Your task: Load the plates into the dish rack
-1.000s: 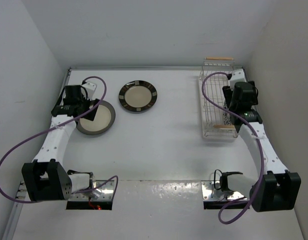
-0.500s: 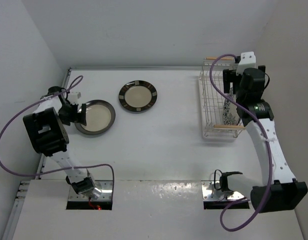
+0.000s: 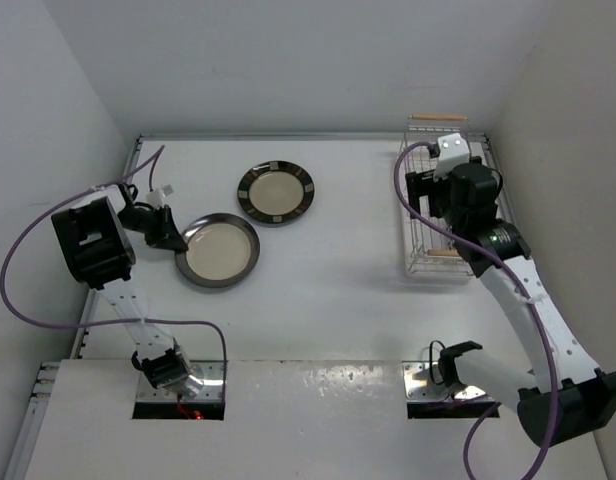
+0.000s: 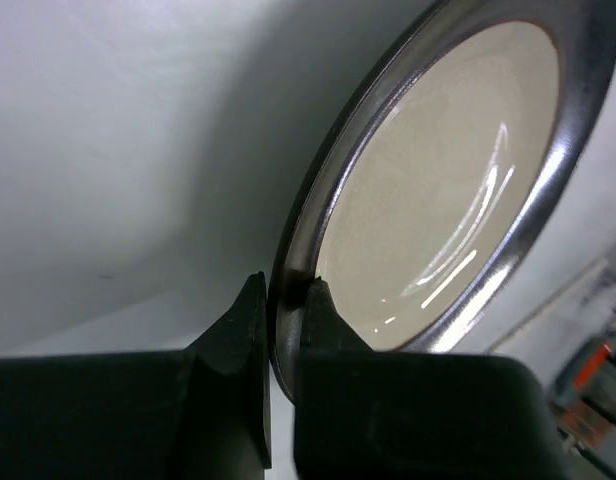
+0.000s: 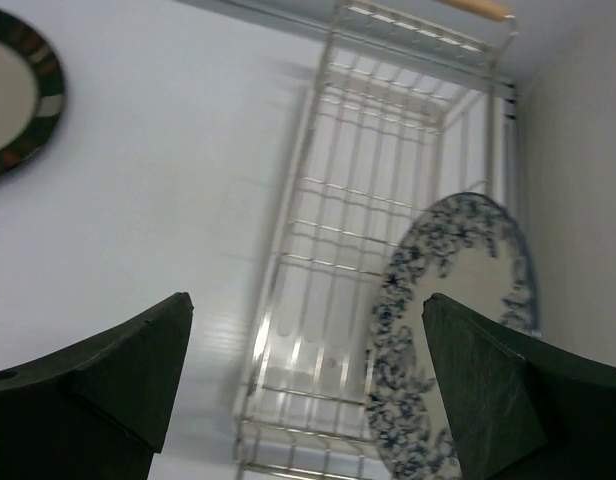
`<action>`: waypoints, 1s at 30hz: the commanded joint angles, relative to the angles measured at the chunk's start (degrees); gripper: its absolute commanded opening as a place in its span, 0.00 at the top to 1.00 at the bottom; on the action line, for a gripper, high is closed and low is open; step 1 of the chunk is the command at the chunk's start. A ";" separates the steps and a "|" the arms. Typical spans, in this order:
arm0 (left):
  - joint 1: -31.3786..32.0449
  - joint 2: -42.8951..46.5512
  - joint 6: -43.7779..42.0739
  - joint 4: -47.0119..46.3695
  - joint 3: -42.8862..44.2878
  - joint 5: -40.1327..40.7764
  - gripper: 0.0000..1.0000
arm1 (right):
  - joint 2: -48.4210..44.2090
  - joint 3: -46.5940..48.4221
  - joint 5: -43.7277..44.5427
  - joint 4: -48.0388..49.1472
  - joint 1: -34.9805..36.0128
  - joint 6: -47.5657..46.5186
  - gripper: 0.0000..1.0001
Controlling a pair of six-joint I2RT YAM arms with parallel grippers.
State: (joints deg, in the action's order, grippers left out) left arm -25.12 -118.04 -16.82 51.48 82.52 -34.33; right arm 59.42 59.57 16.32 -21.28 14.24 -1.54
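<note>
Left gripper (image 4: 285, 300): jaws together, clamped on the dark rim of the cream plate (image 4: 438, 200). One finger sits on the plate's upper face and the other on its underside. In the top view the grip is on the plate's left edge, and the plate is over the left part of the table (image 3: 338, 270). The wrist view shows the plate tilted. Whether its far edge touches the table cannot be told.

Right gripper (image 5: 303, 300): jaws wide apart, nothing between them. It hangs above the rack (image 5: 328, 230), touching neither the wires nor the plate inside.

Rack: on the right side of the table, long axis running away from the arm bases. A wooden handle (image 3: 438, 117) is visible at the far end.

Blue plate (image 5: 458, 330): inside the rack, on edge and leaning, against the rack's right-hand side toward its near end. The right arm hides it in the top view.

Patch plate (image 3: 276, 193): flat on the table, far of centre. It is just beyond the cream plate and apart from it, and well apart from the rack.
</note>
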 commanded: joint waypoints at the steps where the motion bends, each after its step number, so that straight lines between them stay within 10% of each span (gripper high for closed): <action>1: 1.12 0.17 -9.27 1.16 -1.75 1.21 1.00 | -0.27 -0.94 -8.11 -0.43 2.19 4.61 0.05; 11: 14.56 22.91 -21.33 5.90 -5.44 -9.59 1.00 | 18.35 -4.55 -37.39 14.23 16.43 20.16 0.12; 24: 27.59 33.39 -26.07 14.17 -2.28 -16.56 1.00 | 42.71 7.57 -39.25 28.74 23.46 27.73 0.16; 30: 28.20 34.54 -26.07 14.17 -1.75 -19.37 1.00 | 45.08 6.43 -44.78 35.87 24.70 31.51 0.50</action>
State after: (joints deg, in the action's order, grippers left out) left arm 2.66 -87.13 -41.67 64.20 77.34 -43.66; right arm 103.98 65.23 -24.82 6.44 38.33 27.20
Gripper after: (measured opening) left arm 0.084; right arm 0.529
